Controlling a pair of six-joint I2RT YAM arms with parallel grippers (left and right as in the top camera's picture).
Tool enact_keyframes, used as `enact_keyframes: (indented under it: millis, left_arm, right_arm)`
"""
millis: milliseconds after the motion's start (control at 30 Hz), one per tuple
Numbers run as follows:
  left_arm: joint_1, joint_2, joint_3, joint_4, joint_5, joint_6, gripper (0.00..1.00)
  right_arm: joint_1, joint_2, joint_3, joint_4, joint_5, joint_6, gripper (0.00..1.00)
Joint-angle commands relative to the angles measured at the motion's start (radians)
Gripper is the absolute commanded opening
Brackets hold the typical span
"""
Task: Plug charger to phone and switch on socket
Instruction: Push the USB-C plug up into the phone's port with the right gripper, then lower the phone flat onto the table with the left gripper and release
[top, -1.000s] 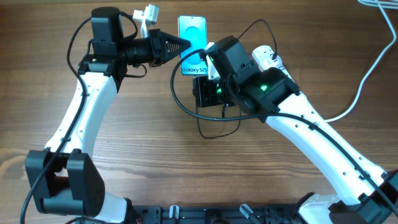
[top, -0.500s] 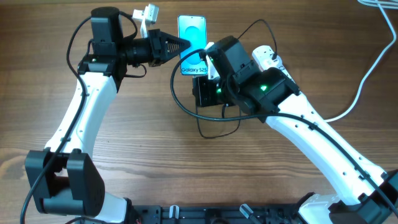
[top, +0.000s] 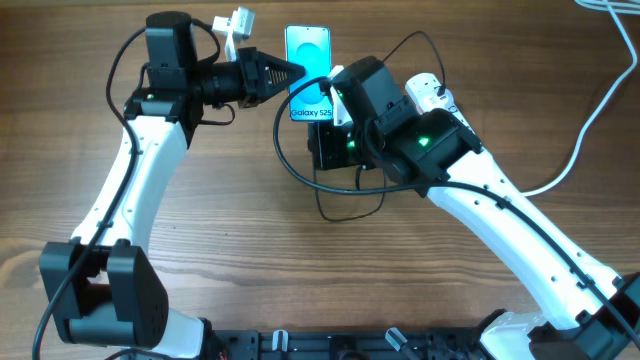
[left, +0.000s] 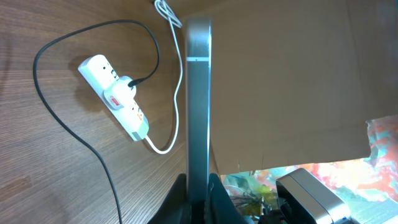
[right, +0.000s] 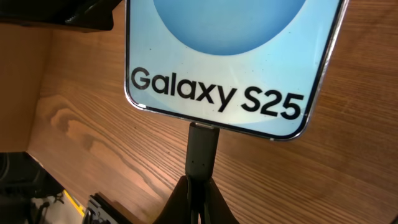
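The phone (top: 308, 55) with a blue screen and "Galaxy S25" text is held off the table by my left gripper (top: 297, 70), which is shut on its edge (left: 199, 112). My right gripper (right: 200, 186) is shut on the charger's black connector (right: 203, 146), whose tip meets the middle of the phone's bottom edge (right: 217, 93). The black cable (top: 300, 170) loops across the table. The white socket (left: 115, 96) with red switches lies on the table with a white plug in it; in the overhead view only its end (top: 428, 92) shows behind my right arm.
The socket's thick white cord (top: 590, 110) runs off the right and back edges. A white camera is mounted on my left gripper. A brown cardboard surface (left: 292, 81) fills the right of the left wrist view.
The phone has shifted very slightly left in my left gripper. The right gripper and connector have hardly moved.
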Motion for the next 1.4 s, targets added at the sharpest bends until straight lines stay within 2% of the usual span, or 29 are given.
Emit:
enact_keyframes:
  millis: [0, 267, 333, 400, 500, 600, 667, 733, 800, 900, 1033, 1133, 1367]
  left_arm:
    - [-0.002, -0.003, 0.008, -0.024, 0.047, 0.021, 0.04]
    - [-0.003, -0.002, 0.008, -0.075, 0.05, 0.053, 0.04]
    - [-0.003, -0.002, 0.008, -0.081, 0.054, 0.053, 0.04]
    - [-0.003, -0.002, 0.008, -0.083, 0.054, 0.053, 0.04]
    - [-0.003, -0.002, 0.008, -0.088, 0.032, 0.066, 0.04]
    - [-0.003, -0.002, 0.007, -0.156, -0.024, 0.133, 0.04]
    - [-0.003, 0.001, 0.007, -0.232, -0.122, 0.174, 0.04]
    - [-0.003, 0.018, 0.007, -0.309, -0.176, 0.227, 0.04]
    - [-0.013, 0.057, 0.005, -0.334, -0.185, 0.26, 0.04]
    - [-0.051, 0.139, 0.005, -0.349, -0.283, 0.262, 0.04]
    - [-0.118, 0.267, 0.005, -0.317, -0.311, 0.262, 0.04]
    - [-0.154, 0.346, 0.005, -0.288, -0.355, 0.263, 0.04]
    - [-0.161, 0.412, -0.013, -0.265, -0.45, 0.263, 0.04]
  right_arm:
    - [-0.004, 0.004, 0.016, 0.054, 0.074, -0.01, 0.05]
    - [-0.02, 0.004, 0.016, 0.13, 0.113, -0.066, 0.09]
    - [-0.021, 0.004, 0.016, 0.138, 0.126, -0.077, 0.18]
    - [-0.021, 0.004, 0.016, 0.137, 0.135, -0.09, 0.34]
    - [-0.026, 0.0, 0.018, 0.124, 0.134, -0.085, 0.45]
    - [-0.054, -0.02, 0.033, 0.069, 0.122, -0.053, 0.51]
    - [-0.113, -0.045, 0.064, -0.005, 0.122, -0.047, 0.55]
    - [-0.204, -0.061, 0.084, -0.074, 0.122, -0.034, 0.75]
    - [-0.302, -0.059, 0.082, -0.125, 0.123, -0.036, 0.81]
    - [-0.408, -0.029, 0.081, -0.2, 0.145, -0.045, 0.85]
    - [-0.502, 0.029, 0.08, -0.291, 0.145, -0.12, 0.88]
    - [-0.515, 0.057, 0.08, -0.335, 0.149, -0.169, 0.89]
    - [-0.515, 0.068, 0.08, -0.33, 0.161, -0.167, 0.91]
